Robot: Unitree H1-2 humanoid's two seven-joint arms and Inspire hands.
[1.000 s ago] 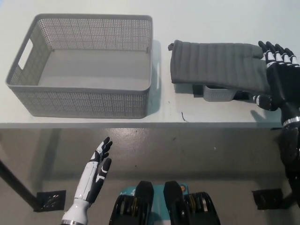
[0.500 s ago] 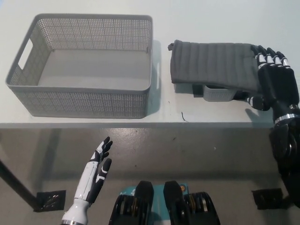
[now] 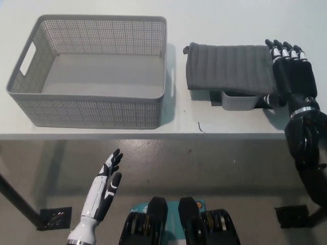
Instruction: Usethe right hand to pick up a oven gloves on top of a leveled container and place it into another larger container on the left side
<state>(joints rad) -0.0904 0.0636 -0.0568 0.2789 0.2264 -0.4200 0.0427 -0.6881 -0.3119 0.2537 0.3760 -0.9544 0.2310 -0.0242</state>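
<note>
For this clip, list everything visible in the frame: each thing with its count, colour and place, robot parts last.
large basket: one, grey perforated plastic with a cut-out handle, left half of the table, nothing in it.
oven glove: one, dark grey quilted, lying flat on top of the small container, right of the basket.
small container: one, grey, under the glove, only its front edge showing.
table: one, white, across the upper picture.
floor brackets: two, black, on the grey floor at lower left and lower right.
left hand: white and black, open, resting below the table edge at lower left.
right hand: black, laid over the glove's right end; a grip cannot be confirmed.
</note>
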